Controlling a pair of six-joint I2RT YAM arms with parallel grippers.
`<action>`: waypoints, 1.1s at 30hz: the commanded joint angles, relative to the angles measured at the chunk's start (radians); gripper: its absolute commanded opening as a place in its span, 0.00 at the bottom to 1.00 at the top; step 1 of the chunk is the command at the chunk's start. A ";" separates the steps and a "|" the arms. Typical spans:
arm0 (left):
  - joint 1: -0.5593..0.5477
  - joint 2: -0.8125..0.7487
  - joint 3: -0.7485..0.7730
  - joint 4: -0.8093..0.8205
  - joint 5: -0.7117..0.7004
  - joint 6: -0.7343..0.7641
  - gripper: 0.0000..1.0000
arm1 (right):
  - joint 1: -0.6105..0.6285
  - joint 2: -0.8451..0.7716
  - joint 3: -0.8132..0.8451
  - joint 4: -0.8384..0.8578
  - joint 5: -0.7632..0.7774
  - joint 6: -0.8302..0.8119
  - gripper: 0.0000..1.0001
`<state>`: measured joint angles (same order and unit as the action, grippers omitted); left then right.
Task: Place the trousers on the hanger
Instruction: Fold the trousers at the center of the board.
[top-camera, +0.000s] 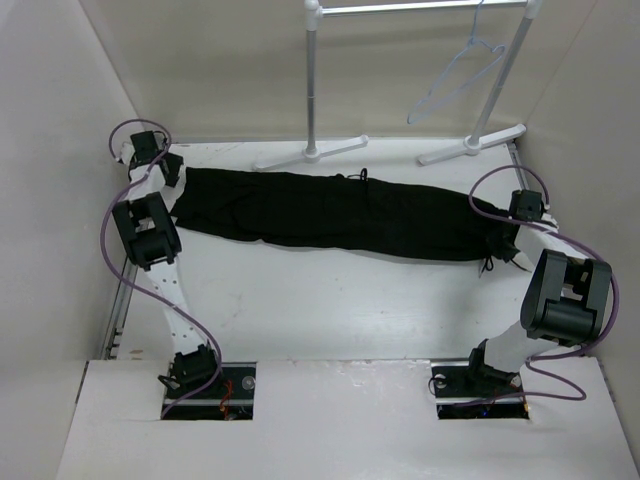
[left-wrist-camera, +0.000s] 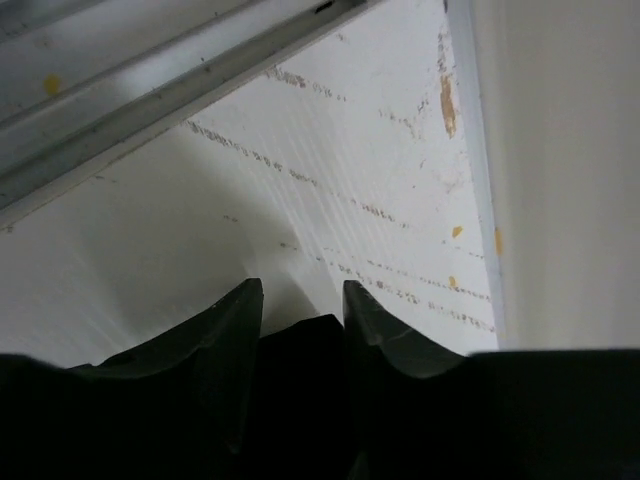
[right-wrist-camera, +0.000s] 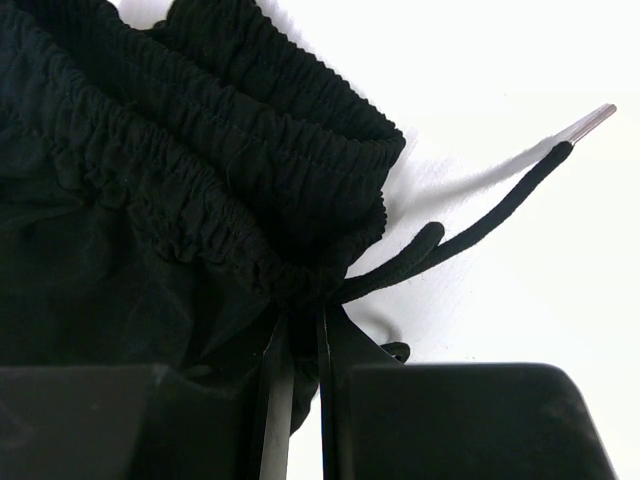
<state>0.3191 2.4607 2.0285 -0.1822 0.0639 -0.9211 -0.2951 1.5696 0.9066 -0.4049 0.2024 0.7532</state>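
Black trousers (top-camera: 330, 212) lie stretched flat across the table from left to right. My left gripper (top-camera: 170, 180) is opening around the trouser leg end at the far left; in the left wrist view the black cloth (left-wrist-camera: 300, 370) sits between the fingers. My right gripper (top-camera: 505, 248) is shut on the elastic waistband (right-wrist-camera: 270, 200) at the right, with the drawstring (right-wrist-camera: 490, 220) trailing on the table. The pale wire hanger (top-camera: 455, 85) hangs by its hook from the rack bar at the back right, apart from the trousers.
A white clothes rack stands at the back, with two poles (top-camera: 313, 80) and feet (top-camera: 310, 153) on the table. White walls enclose the table on the left, back and right. A metal rail (left-wrist-camera: 150, 100) runs along the table's left edge.
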 joint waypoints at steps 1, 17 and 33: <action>0.021 -0.187 -0.052 0.035 -0.032 0.001 0.42 | -0.006 0.000 0.048 0.001 0.037 0.001 0.02; -0.168 -0.661 -0.783 0.040 -0.156 0.025 0.41 | 0.017 -0.034 0.063 0.018 0.002 -0.018 0.03; -0.016 -0.522 -0.746 0.093 -0.138 0.025 0.34 | 0.015 -0.057 0.015 0.029 -0.011 -0.017 0.04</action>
<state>0.2821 1.9232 1.2373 -0.0948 -0.0864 -0.8963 -0.2863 1.5543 0.9318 -0.4034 0.1909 0.7399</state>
